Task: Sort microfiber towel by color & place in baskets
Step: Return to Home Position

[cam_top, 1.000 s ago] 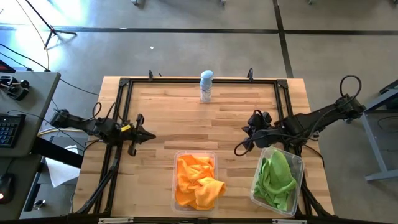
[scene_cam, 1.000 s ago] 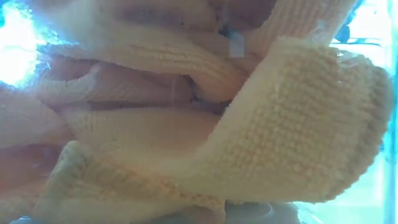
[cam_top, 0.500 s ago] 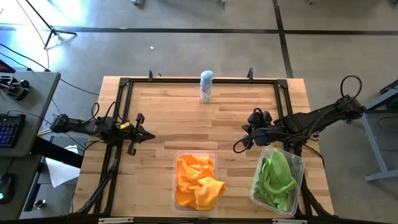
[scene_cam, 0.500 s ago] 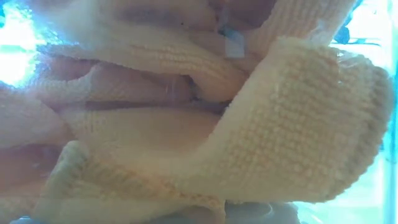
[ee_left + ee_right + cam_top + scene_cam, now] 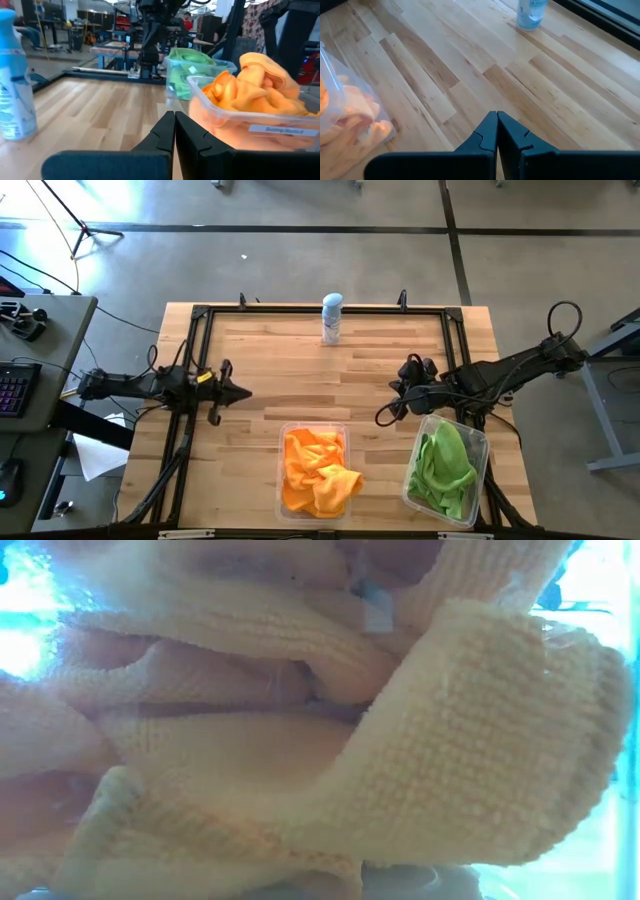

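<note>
The orange towels (image 5: 318,475) lie heaped in one clear bin (image 5: 313,426) at the table's (image 5: 290,370) near edge. The lime green towels (image 5: 443,465) fill the second bin (image 5: 487,448) to its right. Every towel in view sits in a bin. They look soft, light and limp, likely to drape and trail, and the napped weave should grip well. A pinch on a raised fold would suit best.

The left gripper (image 5: 238,391), fingers pressed together and empty, hovers well apart from the bins. The right gripper (image 5: 384,419), likewise closed on nothing, hangs just beside the green bin. A spray can (image 5: 332,318) stands at the far edge.
</note>
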Tool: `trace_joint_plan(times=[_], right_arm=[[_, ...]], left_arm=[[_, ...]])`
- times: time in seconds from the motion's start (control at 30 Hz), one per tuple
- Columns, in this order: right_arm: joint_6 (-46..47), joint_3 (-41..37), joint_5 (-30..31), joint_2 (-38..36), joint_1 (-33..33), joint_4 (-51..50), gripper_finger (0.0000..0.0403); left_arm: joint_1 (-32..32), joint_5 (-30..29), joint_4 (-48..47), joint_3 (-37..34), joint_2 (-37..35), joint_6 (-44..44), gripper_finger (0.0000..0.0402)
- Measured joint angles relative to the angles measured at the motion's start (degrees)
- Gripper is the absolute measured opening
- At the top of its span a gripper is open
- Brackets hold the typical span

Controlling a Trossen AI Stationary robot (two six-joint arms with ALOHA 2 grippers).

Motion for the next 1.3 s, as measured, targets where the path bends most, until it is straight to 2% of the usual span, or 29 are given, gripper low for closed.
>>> trace_joint_plan(times=[0.6,0.8,0.97,1.2,1.3], right_arm=[[-17.63,0.00,0.07,0.02,0.00,-5.24,0.0000],[-26.93,-0.29,-5.33,-0.02,-2.65,-4.83,0.0000],[-31.39,-8.04,-5.76,-4.69,-6.28,3.76,0.0000],[-38.96,-24.28,-14.92,-17.94,-10.87,27.83,0.0000],[-40.92,-30.29,-18.55,-23.69,-12.85,34.77,0.0000]], left_arm=[[-0.02,0.27,-0.01,0.00,1.02,-2.07,0.0000],[-0.02,0.26,0.00,0.00,1.02,-2.07,0.0000],[-0.02,0.26,-0.02,0.02,1.02,-2.07,0.0000],[-0.02,0.25,0.00,0.02,1.02,-2.07,0.0000],[-0.02,0.24,0.00,0.02,1.02,-2.07,0.0000]])
